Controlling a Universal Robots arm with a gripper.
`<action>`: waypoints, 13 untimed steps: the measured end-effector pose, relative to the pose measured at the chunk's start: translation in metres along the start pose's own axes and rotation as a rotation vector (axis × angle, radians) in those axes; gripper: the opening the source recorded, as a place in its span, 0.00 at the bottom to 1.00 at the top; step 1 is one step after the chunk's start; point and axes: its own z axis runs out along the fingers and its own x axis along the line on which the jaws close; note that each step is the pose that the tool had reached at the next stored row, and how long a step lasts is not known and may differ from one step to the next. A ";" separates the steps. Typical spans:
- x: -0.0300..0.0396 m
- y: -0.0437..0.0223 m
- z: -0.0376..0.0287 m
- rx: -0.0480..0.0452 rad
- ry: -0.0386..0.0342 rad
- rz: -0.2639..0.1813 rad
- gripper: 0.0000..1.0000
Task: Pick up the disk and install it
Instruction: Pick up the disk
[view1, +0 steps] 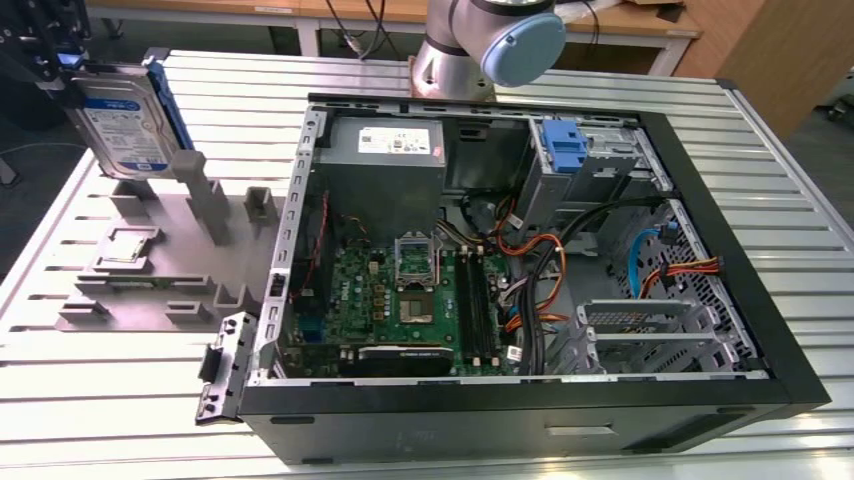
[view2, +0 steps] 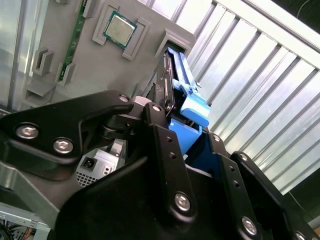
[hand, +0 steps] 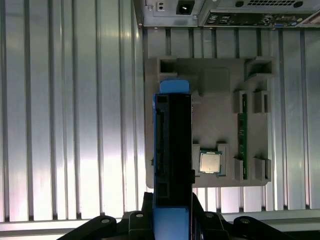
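I see the black gripper (view2: 192, 137) clamped on the flat silver-grey metal disk (view1: 120, 120) with blue plastic rails. It holds the disk upright, on edge, above the grey slotted plastic fixture plate (view1: 147, 290) at the exterior view's left. The open black computer case (view1: 534, 410) sits just beside the plate on the ribbed aluminium table (view1: 80, 410).

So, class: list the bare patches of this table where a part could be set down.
Bare slatted table lies between the grey fixture tray and the near edge, and on the exterior view's right of the computer case. Inside the case, cables crowd it.
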 end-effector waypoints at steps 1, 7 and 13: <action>0.0000 0.0000 -0.0001 -0.0001 0.0000 0.000 0.37; -0.0001 0.0001 -0.0022 0.0001 0.0011 0.000 0.37; -0.0001 0.0001 -0.0040 0.0000 0.0044 0.000 0.37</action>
